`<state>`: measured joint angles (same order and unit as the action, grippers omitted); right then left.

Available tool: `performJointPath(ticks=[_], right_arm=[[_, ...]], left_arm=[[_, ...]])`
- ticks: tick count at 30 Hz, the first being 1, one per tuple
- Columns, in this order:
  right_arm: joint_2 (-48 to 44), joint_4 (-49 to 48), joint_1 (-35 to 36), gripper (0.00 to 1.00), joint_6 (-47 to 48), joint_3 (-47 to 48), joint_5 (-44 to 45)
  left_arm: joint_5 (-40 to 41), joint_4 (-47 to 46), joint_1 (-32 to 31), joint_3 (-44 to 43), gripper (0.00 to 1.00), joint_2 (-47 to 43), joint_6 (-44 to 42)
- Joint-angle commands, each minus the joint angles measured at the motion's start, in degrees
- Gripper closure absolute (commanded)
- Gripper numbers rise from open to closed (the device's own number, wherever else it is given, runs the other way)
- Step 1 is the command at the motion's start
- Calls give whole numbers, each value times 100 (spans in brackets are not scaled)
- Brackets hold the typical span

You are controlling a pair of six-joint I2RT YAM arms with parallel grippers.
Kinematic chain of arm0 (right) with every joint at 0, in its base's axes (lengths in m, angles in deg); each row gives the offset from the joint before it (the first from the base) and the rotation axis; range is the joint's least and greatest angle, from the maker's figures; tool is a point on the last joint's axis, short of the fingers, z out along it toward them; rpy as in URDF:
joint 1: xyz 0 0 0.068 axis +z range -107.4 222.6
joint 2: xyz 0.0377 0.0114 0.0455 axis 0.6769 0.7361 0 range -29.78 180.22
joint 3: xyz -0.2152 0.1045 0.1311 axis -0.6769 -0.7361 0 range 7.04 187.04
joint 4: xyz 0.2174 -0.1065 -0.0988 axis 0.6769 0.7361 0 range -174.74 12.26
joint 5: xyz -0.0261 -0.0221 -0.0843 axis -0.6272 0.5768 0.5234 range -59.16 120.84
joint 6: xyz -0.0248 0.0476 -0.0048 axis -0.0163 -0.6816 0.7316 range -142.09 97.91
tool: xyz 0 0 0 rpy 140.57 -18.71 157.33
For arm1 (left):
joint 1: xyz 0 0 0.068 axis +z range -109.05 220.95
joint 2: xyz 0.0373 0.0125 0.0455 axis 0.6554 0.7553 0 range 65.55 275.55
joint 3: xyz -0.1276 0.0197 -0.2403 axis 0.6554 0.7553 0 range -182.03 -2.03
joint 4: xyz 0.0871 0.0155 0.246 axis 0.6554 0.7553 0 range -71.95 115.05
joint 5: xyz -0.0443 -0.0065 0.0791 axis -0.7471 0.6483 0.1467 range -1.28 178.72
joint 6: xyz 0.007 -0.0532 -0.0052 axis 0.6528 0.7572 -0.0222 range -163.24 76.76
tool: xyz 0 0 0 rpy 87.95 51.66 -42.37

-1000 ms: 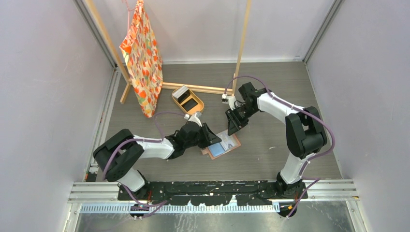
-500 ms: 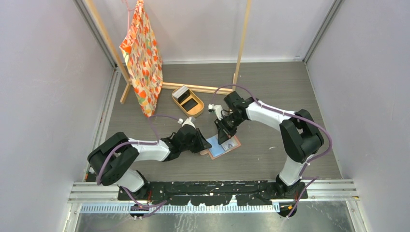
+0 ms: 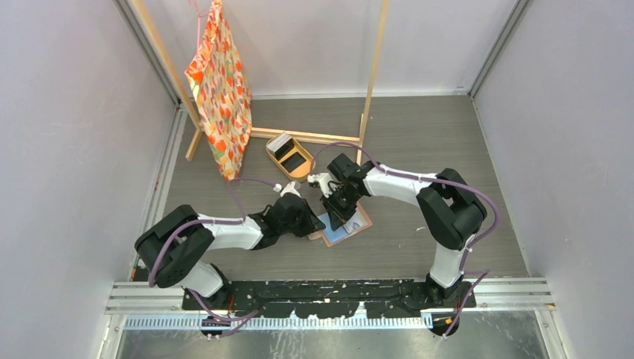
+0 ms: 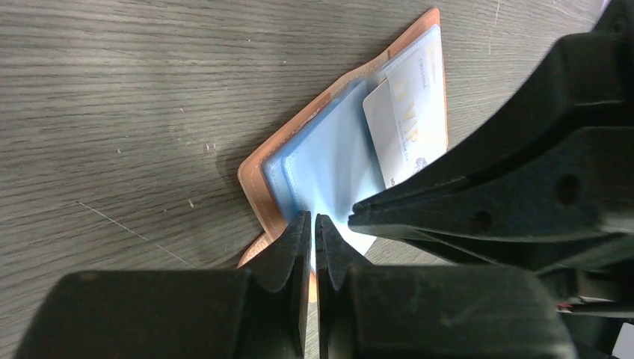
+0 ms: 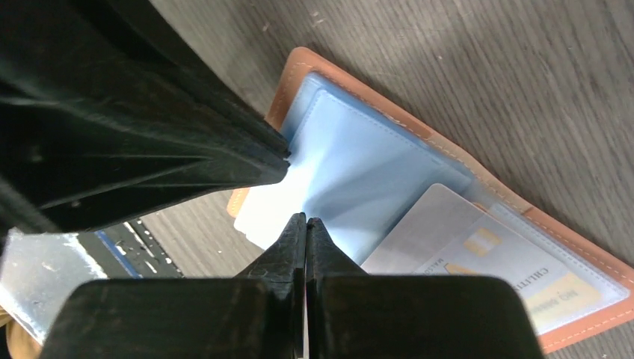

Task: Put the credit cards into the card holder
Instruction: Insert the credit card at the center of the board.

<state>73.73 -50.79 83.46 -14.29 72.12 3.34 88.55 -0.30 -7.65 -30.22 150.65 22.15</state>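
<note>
The salmon-brown card holder (image 3: 351, 224) lies open on the table, its leather rim (image 4: 258, 183) framing a glossy blue pocket leaf (image 5: 366, 172). A silver credit card (image 5: 478, 247) sits tucked in the far pocket, also seen as the card (image 4: 407, 127) in the left wrist view. A white card corner (image 5: 262, 213) sticks out over the blue leaf. My left gripper (image 4: 314, 218) is at the leaf's near edge, jaws together but for a thin slit with nothing seen in it. My right gripper (image 5: 305, 219) is shut, tips down on the leaf beside the white corner. Both grippers meet over the holder.
An oval tan tray (image 3: 304, 169) behind the holder holds a white card (image 3: 280, 142) and a dark card (image 3: 294, 159). An orange patterned bag (image 3: 220, 90) hangs from a wooden rack (image 3: 371, 75) at the back left. Grey walls close in both sides.
My right gripper swung left and down from behind the holder onto it and closed. My left gripper narrowed its jaws and drew slightly left along the holder's near edge.
</note>
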Motion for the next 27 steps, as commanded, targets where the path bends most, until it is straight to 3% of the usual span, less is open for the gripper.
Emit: performJointPath(ticks=[1,21,27], right_arm=[[109,22,86,99,56,141,499],[-156,391,64,99,607,280,2016],[-222,379,32,99,613,281,2063]], left_arm=[[148,16,26,16,93,-110,-79],[61,24,61,-29,96,-35,-168],[60,25,67,-42,96,-29,-183]])
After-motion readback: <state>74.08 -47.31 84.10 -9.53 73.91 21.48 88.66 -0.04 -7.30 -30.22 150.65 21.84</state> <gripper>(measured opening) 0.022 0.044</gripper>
